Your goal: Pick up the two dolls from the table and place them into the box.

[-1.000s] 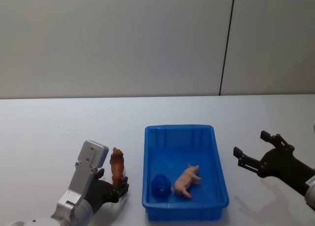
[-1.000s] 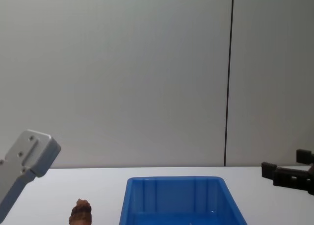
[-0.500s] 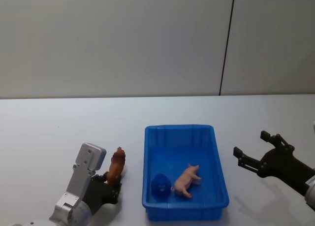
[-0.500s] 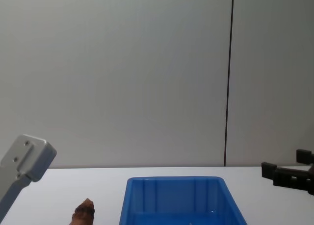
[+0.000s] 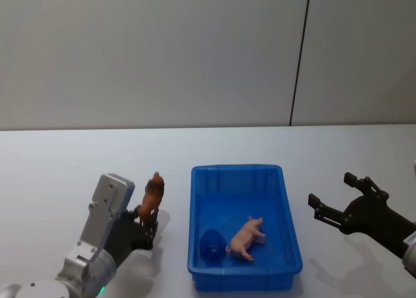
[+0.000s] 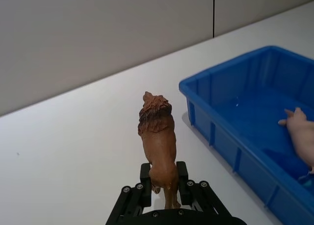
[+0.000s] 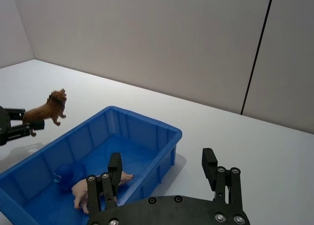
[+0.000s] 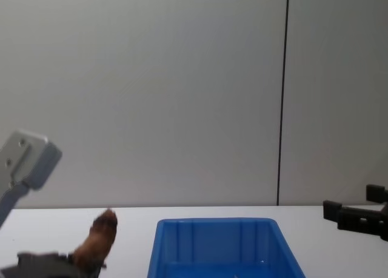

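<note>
- Your left gripper (image 6: 164, 186) is clamped on the hind end of the reddish-brown doll (image 6: 158, 141), a little lion. It holds the doll clear of the table (image 5: 58, 161), just to the left of the box (image 5: 192, 200). The doll leans forward with its mane away from the fingers, so the head and forelegs hang free and nothing of the gripper sits beneath them. That grip looks chosen so the doll can drop cleanly once the fingers part.
- The lion is raised to about rim height in the chest view. I judge this is so it can clear the box's thick left wall on the way across. It is not yet over the box.
- The box sits in the middle, between your two arms, so either arm can reach it. The pale pink doll (image 5: 246, 237), a pig, already lies on its side on the floor of the box, toward the near right. A dark blue rounded thing (image 5: 210, 244) rests just beside it on the near left.
- Your right gripper (image 7: 164, 173) hovers to the right of the box, fingers spread apart and empty. It stays well clear of the left arm's path, apparently idle.
</note>
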`<control>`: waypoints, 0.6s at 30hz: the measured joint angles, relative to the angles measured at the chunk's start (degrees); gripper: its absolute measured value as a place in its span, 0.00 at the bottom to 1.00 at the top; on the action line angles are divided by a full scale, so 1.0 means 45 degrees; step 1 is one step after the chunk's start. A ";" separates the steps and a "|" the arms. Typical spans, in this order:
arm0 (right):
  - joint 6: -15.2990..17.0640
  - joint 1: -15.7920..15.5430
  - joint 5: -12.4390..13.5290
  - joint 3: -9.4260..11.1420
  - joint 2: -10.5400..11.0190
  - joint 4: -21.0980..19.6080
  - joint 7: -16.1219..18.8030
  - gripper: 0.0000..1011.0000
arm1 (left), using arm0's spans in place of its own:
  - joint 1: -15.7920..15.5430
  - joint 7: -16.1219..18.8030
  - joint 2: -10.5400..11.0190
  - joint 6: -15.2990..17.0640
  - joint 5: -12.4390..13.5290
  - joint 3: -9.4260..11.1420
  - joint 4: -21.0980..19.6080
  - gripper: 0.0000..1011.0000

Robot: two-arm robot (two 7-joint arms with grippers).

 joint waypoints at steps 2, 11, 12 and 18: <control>0.0000 0.0000 0.0000 0.0000 0.0000 0.0000 -0.0001 0.99 | -0.0025 -0.0040 0.0046 -0.0153 0.0081 -0.0066 -0.0187 0.30; 0.0000 0.0000 0.0000 0.0000 0.0000 0.0000 -0.0001 0.99 | -0.0301 -0.0514 0.0101 -0.0724 0.0423 -0.0261 -0.0805 0.30; 0.0000 0.0001 0.0000 0.0000 0.0000 0.0000 0.0000 0.99 | -0.0336 -0.0580 0.0087 -0.0764 0.0448 -0.0264 -0.0834 0.30; 0.0000 0.0000 0.0000 0.0000 0.0000 0.0000 -0.0001 0.99 | -0.0598 -0.1127 -0.0090 -0.1034 0.0602 -0.0262 -0.0918 0.30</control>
